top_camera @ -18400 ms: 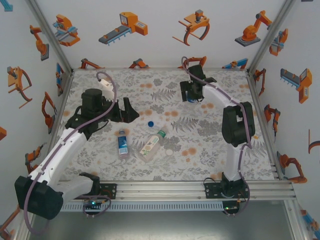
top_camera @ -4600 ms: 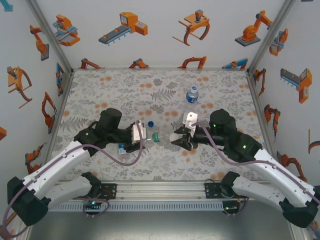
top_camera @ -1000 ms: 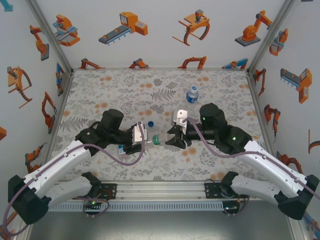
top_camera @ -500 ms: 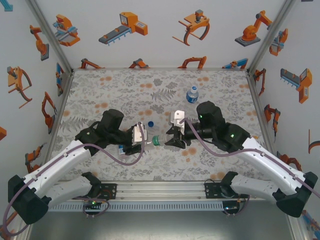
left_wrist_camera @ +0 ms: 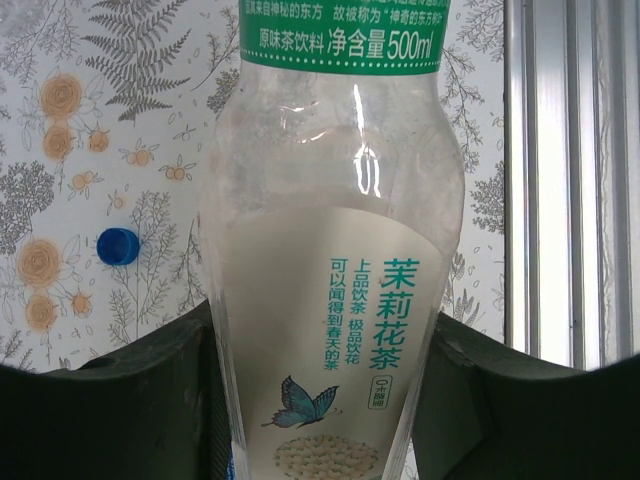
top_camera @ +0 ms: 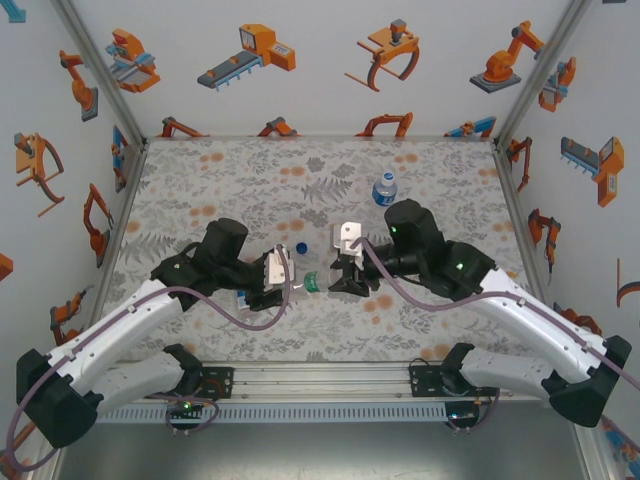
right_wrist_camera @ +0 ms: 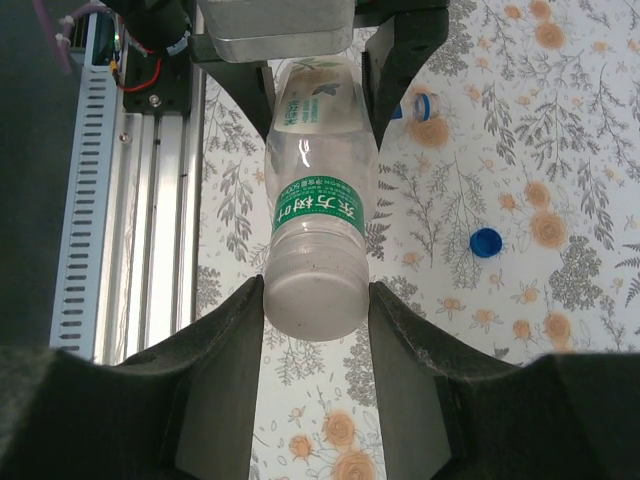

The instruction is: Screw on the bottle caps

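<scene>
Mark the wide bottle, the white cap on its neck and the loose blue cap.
wide bottle (left_wrist_camera: 330,300): left wrist view, on its pale label.
white cap (right_wrist_camera: 313,295): right wrist view, on its near end.
blue cap (right_wrist_camera: 485,242): right wrist view, on its middle.

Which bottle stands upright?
The slim blue-labelled bottle at the far side. The wide bottle is held aslant by the left gripper, its cap in the right gripper; the other slim bottle lies flat.

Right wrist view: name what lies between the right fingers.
The white cap on the tea bottle, touching both fingers; the right wrist view shows it.
</scene>
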